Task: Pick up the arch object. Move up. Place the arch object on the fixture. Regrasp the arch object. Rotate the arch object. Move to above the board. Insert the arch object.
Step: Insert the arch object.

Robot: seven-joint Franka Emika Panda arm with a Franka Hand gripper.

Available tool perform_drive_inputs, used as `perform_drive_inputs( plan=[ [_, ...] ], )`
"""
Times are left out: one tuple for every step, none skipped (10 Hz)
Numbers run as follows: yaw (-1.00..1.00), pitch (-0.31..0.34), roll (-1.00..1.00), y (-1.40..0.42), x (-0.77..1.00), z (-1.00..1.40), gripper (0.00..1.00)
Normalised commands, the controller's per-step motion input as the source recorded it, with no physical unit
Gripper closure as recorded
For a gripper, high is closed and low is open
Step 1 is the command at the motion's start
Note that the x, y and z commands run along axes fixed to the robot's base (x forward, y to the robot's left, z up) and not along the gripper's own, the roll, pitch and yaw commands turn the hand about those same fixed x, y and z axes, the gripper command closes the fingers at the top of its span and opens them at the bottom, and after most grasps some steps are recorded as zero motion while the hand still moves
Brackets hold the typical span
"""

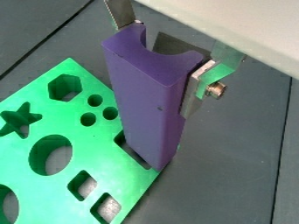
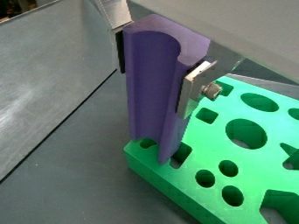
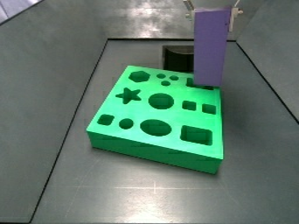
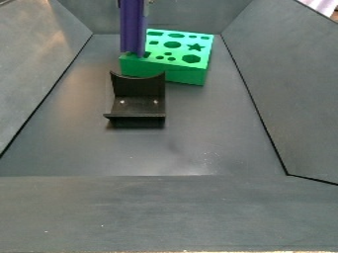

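My gripper (image 1: 158, 52) is shut on the arch object (image 1: 146, 96), a matte purple block held upright with its curved dip at the upper end between the silver fingers (image 2: 197, 80). Its lower end is at the top face of the green board (image 1: 100, 83), only partly over a cutout near the edge and not in it. In both side views the arch object (image 3: 212, 48) (image 4: 132, 25) stands over the side of the board (image 3: 152, 150) (image 4: 185, 74) that faces the fixture (image 3: 177, 57). The dark fixture (image 4: 138, 99) holds nothing.
The board and fixture rest on a dark grey floor bounded by sloping grey walls (image 3: 47, 52) (image 4: 53, 69). One such wall (image 2: 47, 70) rises close beside the board's corner. Other cutouts, among them a star (image 3: 128, 96), pit the board.
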Motion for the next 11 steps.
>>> perform_drive_inputs(
  plan=[
    [0.2, 0.034, 0.13, 0.0, 0.0, -0.01, 1.0],
    [0.21, 0.066, 0.18, -0.03, 0.0, 0.0, 1.0],
    [0.14, 0.107, 0.23, -0.05, 0.0, 0.0, 1.0],
    [0.0, 0.153, 0.26, -0.11, -0.12, 0.0, 1.0],
    [0.0, 0.133, 0.18, -0.06, 0.0, 0.0, 1.0],
    [0.0, 0.099, 0.14, -0.05, 0.0, 0.0, 1.0],
    [0.0, 0.13, 0.14, -0.03, 0.02, 0.0, 1.0],
    [0.0, 0.15, 0.12, 0.0, 0.12, -0.01, 1.0],
    [0.01, 0.163, 0.22, -0.05, 0.02, -0.02, 1.0],
    [0.0, 0.201, 0.23, -0.09, 0.0, -0.03, 1.0],
    [0.0, 0.194, 0.21, -0.08, 0.0, 0.0, 1.0]
  ],
)
